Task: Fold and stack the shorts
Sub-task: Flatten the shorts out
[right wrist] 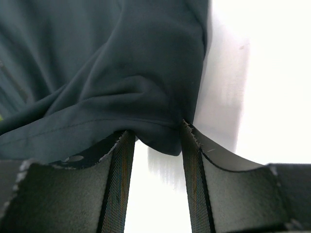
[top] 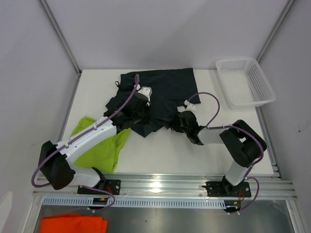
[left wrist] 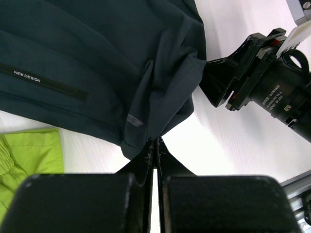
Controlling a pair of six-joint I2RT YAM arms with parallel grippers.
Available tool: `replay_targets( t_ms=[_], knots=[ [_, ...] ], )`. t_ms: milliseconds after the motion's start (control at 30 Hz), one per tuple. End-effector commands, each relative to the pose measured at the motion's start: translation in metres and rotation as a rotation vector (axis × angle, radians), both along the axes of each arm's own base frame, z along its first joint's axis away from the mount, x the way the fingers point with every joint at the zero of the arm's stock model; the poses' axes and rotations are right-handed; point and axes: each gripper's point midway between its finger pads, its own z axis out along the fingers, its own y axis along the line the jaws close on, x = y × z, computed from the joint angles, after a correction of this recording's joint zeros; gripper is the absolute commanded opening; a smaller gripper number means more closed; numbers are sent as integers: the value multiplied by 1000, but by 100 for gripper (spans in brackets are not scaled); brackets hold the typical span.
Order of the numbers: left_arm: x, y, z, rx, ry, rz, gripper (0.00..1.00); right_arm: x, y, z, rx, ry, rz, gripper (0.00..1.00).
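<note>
At the lower left of the top view the lime shorts (top: 99, 145) lie crumpled on the worktop (top: 165, 155), partly under the left arm. They wait there, I think, until the other pair is done. Their long axis runs slanted, from lower left to upper right.

In the upper middle the dark shorts (top: 167, 90) are spread out, with the far edge flat and the near edge bunched. The long axis goes about left to right across the frame (which end is the waist I cannot tell).

The left end effector (left wrist: 154, 141) is clenched on the near hem of the dark shorts, and the cloth rises in a fold from that pinch. The right end effector (right wrist: 154, 138) is at the same near edge, further right. It is released, its jaws stand apart with a fold of the hem between them, not yet pressed. Two holds along one edge would let the arms lift it evenly for folding.

A white basket (top: 245, 82) stands in the upper right corner.
</note>
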Motion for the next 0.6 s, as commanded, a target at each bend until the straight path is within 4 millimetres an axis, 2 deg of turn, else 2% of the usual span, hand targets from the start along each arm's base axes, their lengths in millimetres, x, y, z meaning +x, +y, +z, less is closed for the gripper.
replay_targets(
  t_ms=[0,200,367,400,467,500,567],
  knots=[
    [6,-1,36,-71,-61,19,0,8,-19,-4,-104,-4,-73,45],
    [9,5,38,-66,-67,32,0,11,-26,4,-134,-28,-97,41],
    [11,4,40,-69,-70,34,0,18,-37,11,-201,-43,-141,22],
    [11,4,41,-72,-71,33,0,24,-36,18,-220,-61,-139,17],
    [11,3,42,-77,-73,30,0,29,-47,19,-304,-60,-170,9],
    [12,2,43,-79,-75,27,0,40,-46,32,-333,-93,-166,3],
    [11,-2,43,-91,-70,11,0,48,-50,39,-403,-101,-149,1]
  ],
)
